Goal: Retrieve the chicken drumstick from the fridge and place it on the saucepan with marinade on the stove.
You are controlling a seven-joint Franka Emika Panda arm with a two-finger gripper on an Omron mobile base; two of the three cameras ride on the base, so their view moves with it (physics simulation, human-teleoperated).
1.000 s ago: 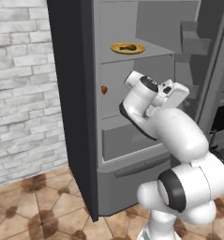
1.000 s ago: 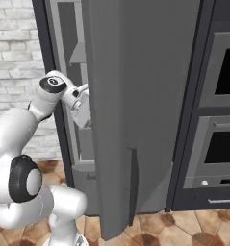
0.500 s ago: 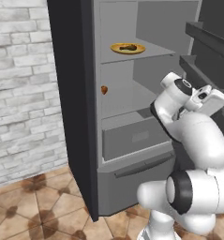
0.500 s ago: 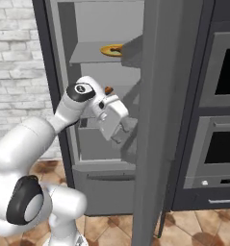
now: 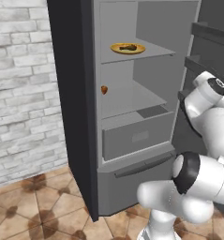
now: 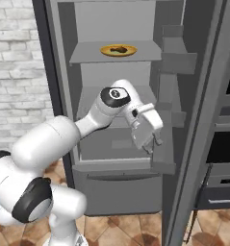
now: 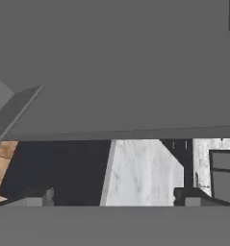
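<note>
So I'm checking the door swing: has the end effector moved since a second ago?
Yes. In the right base view the end effector has swung rightward, from the fridge's left edge across its open inside toward the door shelves.

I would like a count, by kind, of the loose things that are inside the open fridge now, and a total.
Plates: 1, the yellow-rimmed plate on the upper shelf.
Drumsticks: 1, the chicken drumstick lying on that plate.
Small orange-brown lumps: 1, the orange-brown lump at the left edge of the middle shelf.
Total: 3
</note>
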